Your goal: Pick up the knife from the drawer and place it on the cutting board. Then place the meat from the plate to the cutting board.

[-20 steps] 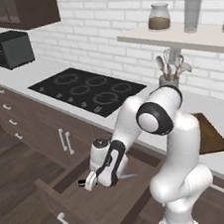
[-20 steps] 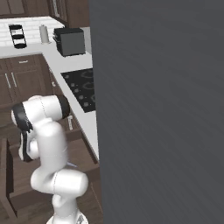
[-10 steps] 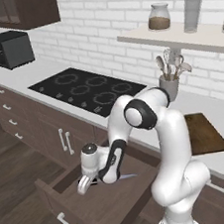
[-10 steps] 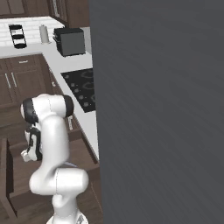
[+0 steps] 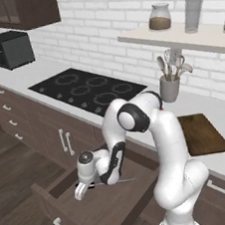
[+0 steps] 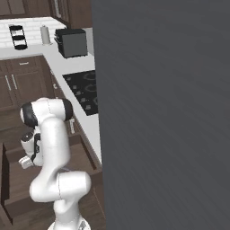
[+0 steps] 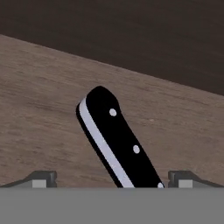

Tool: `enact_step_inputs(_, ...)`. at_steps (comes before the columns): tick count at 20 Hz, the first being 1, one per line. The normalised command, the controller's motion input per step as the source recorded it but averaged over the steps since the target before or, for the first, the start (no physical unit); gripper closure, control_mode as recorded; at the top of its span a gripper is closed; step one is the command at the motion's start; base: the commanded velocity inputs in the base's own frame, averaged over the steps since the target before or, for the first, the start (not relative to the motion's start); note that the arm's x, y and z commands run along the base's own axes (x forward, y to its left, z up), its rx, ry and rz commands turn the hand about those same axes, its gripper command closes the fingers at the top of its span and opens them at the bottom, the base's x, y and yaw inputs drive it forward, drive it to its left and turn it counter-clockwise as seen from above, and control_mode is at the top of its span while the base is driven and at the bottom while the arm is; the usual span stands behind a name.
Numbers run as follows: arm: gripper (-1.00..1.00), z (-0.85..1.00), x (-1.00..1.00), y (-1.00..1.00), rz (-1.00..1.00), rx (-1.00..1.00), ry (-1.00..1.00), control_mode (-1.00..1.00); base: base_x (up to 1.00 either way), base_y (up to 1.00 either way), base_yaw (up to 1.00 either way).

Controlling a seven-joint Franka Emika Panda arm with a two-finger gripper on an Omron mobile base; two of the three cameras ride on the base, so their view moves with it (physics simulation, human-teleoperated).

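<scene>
The drawer (image 5: 100, 214) stands pulled out below the counter, and my arm reaches down into it. The knife (image 7: 118, 140) lies on the drawer floor, its dark riveted handle running between my two fingertips (image 7: 41, 177). In the left base view its thin blade (image 5: 124, 180) points right from my hand. My gripper (image 5: 80, 190) is open and low over the handle, with a gap on each side; it also appears at the drawer (image 6: 18, 184) as gripper (image 6: 25, 161). The cutting board (image 5: 202, 134) lies bare on the counter at the right. The plate and the meat are out of view.
A black cooktop (image 5: 86, 90) is set in the counter left of the board, with a dark toaster (image 5: 10, 49) beyond. A grey crock of utensils (image 5: 170, 84) stands behind the board, under a shelf with jars (image 5: 161, 16). A large grey slab (image 6: 161, 112) blocks the right base view.
My hand has sunk lower and a little leftward into the drawer, down to the knife's handle. The elbow has swung left with it. The knife has shifted slightly left with the drawer.
</scene>
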Motion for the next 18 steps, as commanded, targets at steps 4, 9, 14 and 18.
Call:
enact_step_inputs(4,-1.00,-0.20,0.14,0.13,0.02,-0.01,0.00,-1.00,0.00,0.00,0.00)
enact_step_inputs(9,-1.00,0.01,0.12,0.04,0.03,0.00,-0.04,-1.00,0.00,0.00,0.00)
enact_step_inputs(14,-1.00,-0.20,0.24,0.09,0.04,0.00,0.00,-1.00,0.00,0.00,0.00)
enact_step_inputs(18,1.00,-0.38,0.11,0.13,0.03,-0.04,0.03,-1.00,0.00,0.00,0.00)
